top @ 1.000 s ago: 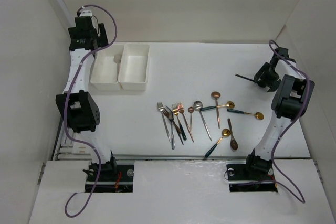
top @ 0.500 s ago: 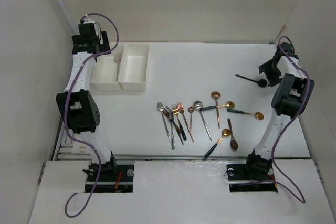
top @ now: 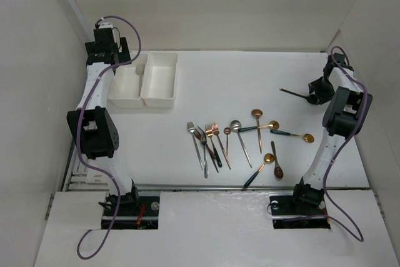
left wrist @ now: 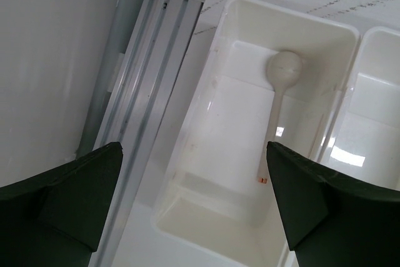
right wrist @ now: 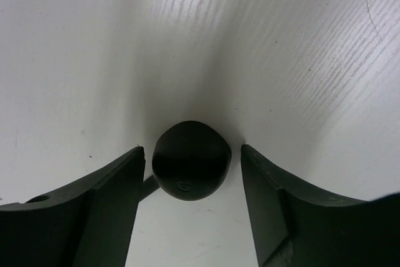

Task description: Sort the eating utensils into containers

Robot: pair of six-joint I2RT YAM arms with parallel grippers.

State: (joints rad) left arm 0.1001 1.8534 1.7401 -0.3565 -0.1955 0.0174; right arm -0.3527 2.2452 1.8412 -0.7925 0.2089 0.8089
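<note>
While the left gripper (left wrist: 194, 148) hangs above the far left corner of the table (top: 237, 79), its fingers (left wrist: 69, 198) stand wide apart with nothing between them. Below it sit the two white containers, joined side by side. In the left wrist view, the left bin (top: 125, 95) holds a pale spoon (left wrist: 285, 70), bowl towards one end and handle lying along the floor. The part of the right bin (top: 159, 79) that shows has nothing in it.

Near the middle of the table, well apart from the bins, most of the eating utensils lie loose. A bundle of forks (top: 206, 145) in silver, copper and dark tones overlaps, tines pointing away from the arms. Just to its right are a small copper spoon (top: 227, 132) and a silver spoon (top: 235, 125). Further right, a long copper spoon (top: 257, 117) crosses a gold spoon (top: 273, 125) with a green handle. Another green-handled gold spoon (top: 306, 137) lies beside them. Nearer the arms are one more gold spoon (top: 269, 157) and a copper one (top: 278, 170).

At the far right a black spoon (top: 295, 94) lies alone on the table. The right gripper (right wrist: 190, 150) is lowered around its bowl. Its fingers (right wrist: 100, 211) are apart, one on each side, with a thin gap of table showing between each finger and the bowl.
</note>
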